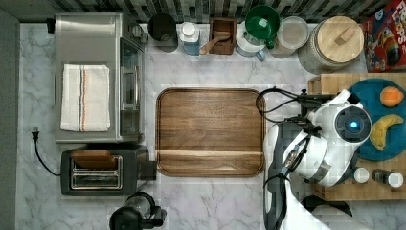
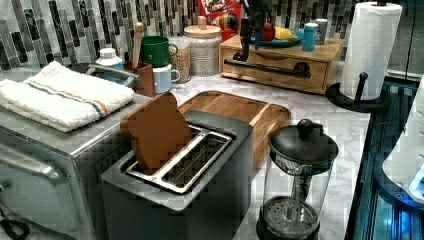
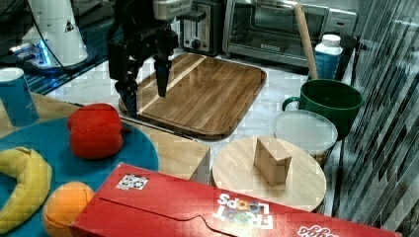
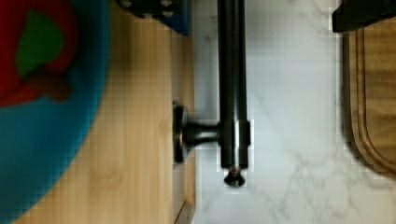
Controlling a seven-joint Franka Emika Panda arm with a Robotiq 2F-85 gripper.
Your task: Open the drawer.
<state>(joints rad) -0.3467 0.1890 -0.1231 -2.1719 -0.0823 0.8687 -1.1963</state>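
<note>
At the upper right of the left view we find the drawer (image 2: 272,62) shut, its handle (image 2: 265,67) straddled by the gripper (image 2: 245,50) — fingers spread, not clamped. The arm hides the drawer front in the top view.

White marble desk (image 1: 210,201). On it: brown wooden tray (image 1: 209,132) at centre, toaster oven (image 1: 98,76) and toaster (image 1: 103,168) at the top view's left, French press (image 1: 136,215), bamboo drawer box (image 2: 280,62), paper-towel holder (image 2: 367,55).
</note>
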